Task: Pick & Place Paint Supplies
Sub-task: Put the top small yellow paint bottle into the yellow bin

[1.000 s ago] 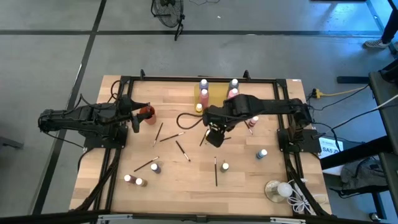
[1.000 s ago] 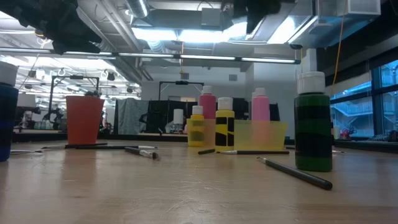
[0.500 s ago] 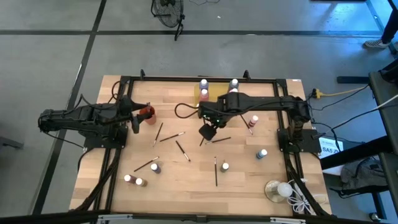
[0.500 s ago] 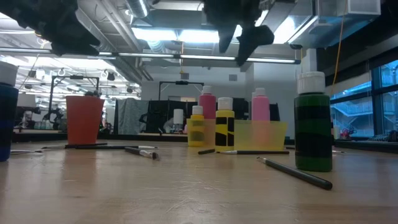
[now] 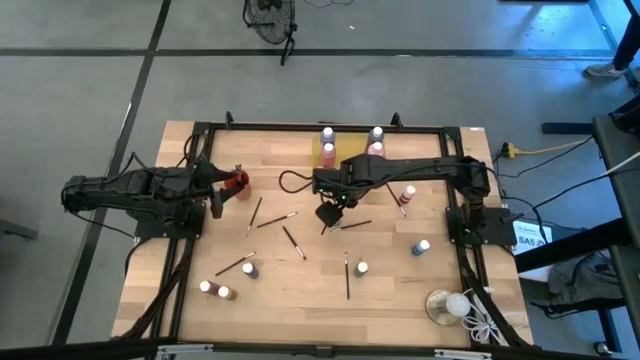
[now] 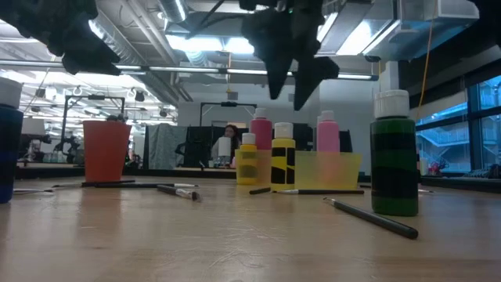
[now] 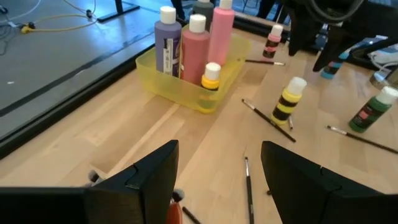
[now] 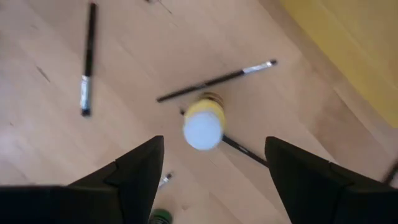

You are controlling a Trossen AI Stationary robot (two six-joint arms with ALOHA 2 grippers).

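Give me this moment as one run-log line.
right end effector: open, above yellow bottle mid-table | left end effector: open, empty, waiting near red cup | yellow bin: holds five bottles

Yellow tray [image 7: 186, 93] on the worktop [image 7: 124, 137]
It holds white-capped bottles; a yellow bottle [image 7: 289, 102] and paintbrushes [image 7: 267, 116] lie nearby.

Right claw [image 5: 330, 213] shifted left across the surface and dropped lower, fingers spread, now above the yellow bottle [image 8: 203, 124] among the brushes [image 8: 214, 80].
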